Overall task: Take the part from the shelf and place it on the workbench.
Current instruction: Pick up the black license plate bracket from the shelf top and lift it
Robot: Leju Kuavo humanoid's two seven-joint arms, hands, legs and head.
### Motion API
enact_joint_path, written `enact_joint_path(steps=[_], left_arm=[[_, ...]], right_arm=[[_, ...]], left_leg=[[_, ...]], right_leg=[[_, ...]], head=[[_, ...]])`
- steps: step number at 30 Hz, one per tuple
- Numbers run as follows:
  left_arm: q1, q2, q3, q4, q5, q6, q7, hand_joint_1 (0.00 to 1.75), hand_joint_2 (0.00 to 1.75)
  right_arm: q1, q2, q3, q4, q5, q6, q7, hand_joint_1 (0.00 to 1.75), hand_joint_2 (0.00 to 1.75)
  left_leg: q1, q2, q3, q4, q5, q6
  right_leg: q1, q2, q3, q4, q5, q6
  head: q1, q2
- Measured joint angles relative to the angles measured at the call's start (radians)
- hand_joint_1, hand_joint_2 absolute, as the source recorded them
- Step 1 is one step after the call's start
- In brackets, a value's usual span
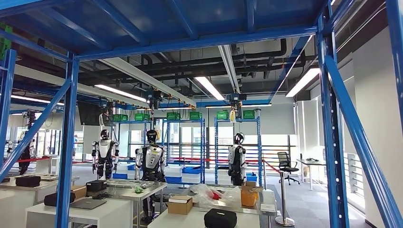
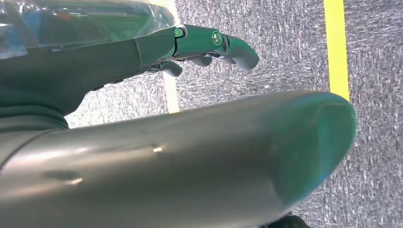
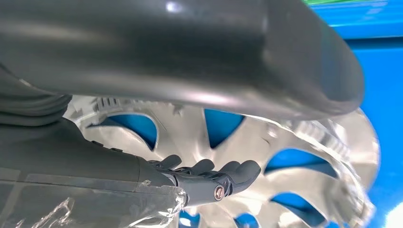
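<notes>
The part [image 3: 285, 142], a silver spoked wheel cover, lies against blue shelf [image 3: 380, 71] surfaces just beyond the right robot hand [image 3: 209, 178], whose fingers reach toward its spokes; whether they grip it I cannot tell. The left robot hand [image 2: 209, 47] hangs over grey carpet [image 2: 285, 57], fingers apart, holding nothing.

The hall is bright and evenly lit by long white ceiling strip lights [image 1: 210, 88] and by daylight through the far windows [image 1: 190, 137], which wash out a little. The blue steel shelf frame [image 1: 66, 142] up close stays sharp. At the left wrist, the thick grey thumb [image 2: 190, 156] is soft and out of focus, with small glints; the speckled grey carpet [image 2: 285, 52] looks grainy. At the right wrist, the silver spoked metal part [image 3: 247, 137] shines with glare, smeared at its rim.
</notes>
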State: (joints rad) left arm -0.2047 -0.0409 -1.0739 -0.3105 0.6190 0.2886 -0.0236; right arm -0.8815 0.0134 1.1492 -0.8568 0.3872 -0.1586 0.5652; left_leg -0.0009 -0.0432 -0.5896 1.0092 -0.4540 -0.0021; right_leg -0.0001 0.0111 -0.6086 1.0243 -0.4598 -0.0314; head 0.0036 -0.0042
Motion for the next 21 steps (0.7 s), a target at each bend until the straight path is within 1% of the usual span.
enact_joint_path(steps=[21], left_arm=[[0.001,0.007,0.000,0.000,0.000,0.000,0.000,0.00,0.00]], right_arm=[[0.008,0.000,0.007,0.053,0.002,-0.003,0.001,0.00,0.00]], left_leg=[[0.000,0.000,0.000,0.000,0.000,0.000]], right_leg=[[0.000,0.000,0.000,0.000,0.000,0.000]], head=[[0.001,0.000]])
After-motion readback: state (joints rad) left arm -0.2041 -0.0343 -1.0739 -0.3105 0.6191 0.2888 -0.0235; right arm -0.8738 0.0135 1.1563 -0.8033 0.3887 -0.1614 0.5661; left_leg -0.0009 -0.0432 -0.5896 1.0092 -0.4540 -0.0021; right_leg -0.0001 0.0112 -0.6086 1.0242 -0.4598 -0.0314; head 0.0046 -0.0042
